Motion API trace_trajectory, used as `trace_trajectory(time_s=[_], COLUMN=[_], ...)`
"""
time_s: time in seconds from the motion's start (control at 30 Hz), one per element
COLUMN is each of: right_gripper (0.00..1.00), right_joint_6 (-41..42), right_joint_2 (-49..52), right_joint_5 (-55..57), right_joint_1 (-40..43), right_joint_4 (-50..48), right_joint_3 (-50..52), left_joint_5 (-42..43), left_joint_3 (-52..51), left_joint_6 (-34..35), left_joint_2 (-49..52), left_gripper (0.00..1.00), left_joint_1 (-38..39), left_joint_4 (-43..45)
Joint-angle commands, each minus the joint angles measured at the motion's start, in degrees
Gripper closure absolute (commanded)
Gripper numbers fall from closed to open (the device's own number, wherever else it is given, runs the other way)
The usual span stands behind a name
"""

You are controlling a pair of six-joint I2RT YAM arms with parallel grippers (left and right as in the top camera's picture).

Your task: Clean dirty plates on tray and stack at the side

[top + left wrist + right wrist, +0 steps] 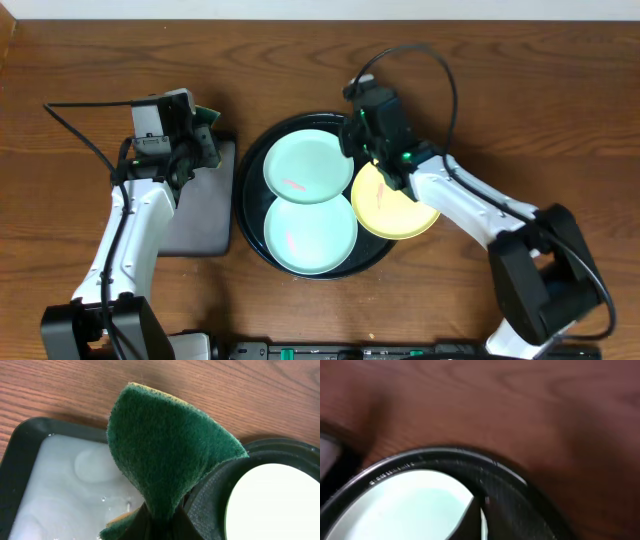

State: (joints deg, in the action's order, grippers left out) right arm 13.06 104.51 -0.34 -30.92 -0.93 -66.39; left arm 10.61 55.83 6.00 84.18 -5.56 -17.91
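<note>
**Sponge wetted and lifted, right arm at the plates**

From overhead, the left gripper [197, 130] is clamped on a green sponge [206, 114] and hangs over the far end of the small rectangular tray [200, 215]. This reads as the sponge being loaded before any wiping. To that gripper's right lies the round tray [252, 160], resting on the wooden counter [80, 50]. It carries two mint plates, one nearer that gripper [315, 165] and one further down [310, 232]. Both show reddish smears, so I judge neither has been cleaned. The right gripper [365, 138] is at the far right edge of the upper mint plate. Just below it, a yellow plate [395, 208] lies across the tray's rim, partly out over the counter.

The left wrist camera shows the sponge [165, 455] pinched at its lower end and fanning upward, scouring side toward the lens. Below and to its left sits the rectangular tray [25, 435], holding a film of pale soapy water [60, 480]. To the right is the round tray's rim [285, 447] with a pale plate [280, 505] inside.

The right wrist picture is blurred. It shows the round tray's rim [445, 457] curving around a mint plate [405, 505], with a dark finger [472, 520] over the plate's edge. This gripper is closed, but I cannot tell whether it touches the plate. It looks placed to steady or lift a plate for wiping.
</note>
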Motion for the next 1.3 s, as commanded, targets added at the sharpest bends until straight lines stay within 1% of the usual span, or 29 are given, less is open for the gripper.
trace_trajectory(time_s=[0.0, 0.03, 0.07, 0.13, 0.17, 0.2, 0.3, 0.37, 0.47, 0.67, 0.77, 0.97, 1.03, 1.1, 1.13, 1.17, 1.27], right_gripper=[0.66, 0.51, 0.44, 0.37, 0.36, 0.36, 0.41, 0.42, 0.43, 0.43, 0.43, 0.41, 0.40, 0.41, 0.43, 0.48, 0.54], right_joint_6=[-0.26, -0.26, -0.26, -0.26, -0.26, -0.26, -0.28, -0.26, -0.24, -1.01, -1.14, -1.11, -1.11, -1.11, -1.07, -0.81, -0.68], right_joint_2=[0.02, 0.09, 0.17, 0.66, 1.40, 1.60, 1.70, 1.68, 1.68, 2.49, 3.41, 7.65, 10.12, 13.03, 14.16, 15.47, 18.40], right_joint_5=[0.35, 0.33, 0.37, 0.52, 0.44, -0.24, -4.33, -8.24, -11.63, -11.98, -11.98, -12.24, -14.14, -16.72, -17.22, -17.31, -17.25], right_joint_1=[0.17, 0.17, 0.17, 0.17, 0.17, 0.17, 0.26, 0.81, 2.21, 4.61, 4.72, 4.57, 4.57, 4.44, 4.31, 4.11, 3.48], right_joint_4=[1.38, 2.95, 4.57, 7.43, 9.40, 10.27, 12.26, 15.56, 24.17, 44.74, 50.16, 54.53, 55.47, 55.71, 55.63, 55.45, 54.27], right_joint_3=[-0.35, -0.35, -0.33, -0.33, -0.33, -0.33, -0.55, -3.17, -10.25, -28.00, -32.57, -33.35, -33.35, -33.35, -33.35, -33.35, -33.33], left_joint_5=[0.59, 0.57, 0.59, 0.59, 0.59, 0.59, 0.59, 0.59, 0.59, 0.59, 0.59, 0.59, 0.59, 0.59, 0.59, 0.57, 0.59], left_joint_3=[-0.37, -0.37, -0.37, -0.37, -0.37, -0.37, -0.37, -0.37, -0.37, -0.37, -0.37, -0.37, -0.37, -0.37, -0.37, -0.37, -0.37], left_joint_6=[0.31, 0.31, 0.31, 0.31, 0.33, 0.31, 0.33, 0.33, 0.33, 0.33, 0.33, 0.33, 0.33, 0.33, 0.33, 0.33, 0.33], left_joint_2=[-0.26, -0.26, -0.26, -0.26, -0.26, -0.26, -0.26, -0.26, -0.26, -0.26, -0.26, -0.26, -0.26, -0.26, -0.26, -0.26, -0.26], left_gripper=[0.92, 0.92, 0.92, 0.92, 0.92, 0.92, 0.92, 0.92, 0.92, 0.92, 0.93, 0.92, 0.92, 0.92, 0.92, 0.92, 0.92], left_joint_1=[-0.09, -0.09, -0.09, -0.09, -0.09, -0.09, -0.09, -0.09, -0.09, -0.09, -0.09, -0.09, -0.09, -0.09, -0.09, -0.09, -0.09], left_joint_4=[0.24, 0.22, 0.24, 0.24, 0.24, 0.24, 0.24, 0.24, 0.22, 0.22, 0.20, -0.17, -0.20, -0.17, -0.17, -0.17, -0.17])
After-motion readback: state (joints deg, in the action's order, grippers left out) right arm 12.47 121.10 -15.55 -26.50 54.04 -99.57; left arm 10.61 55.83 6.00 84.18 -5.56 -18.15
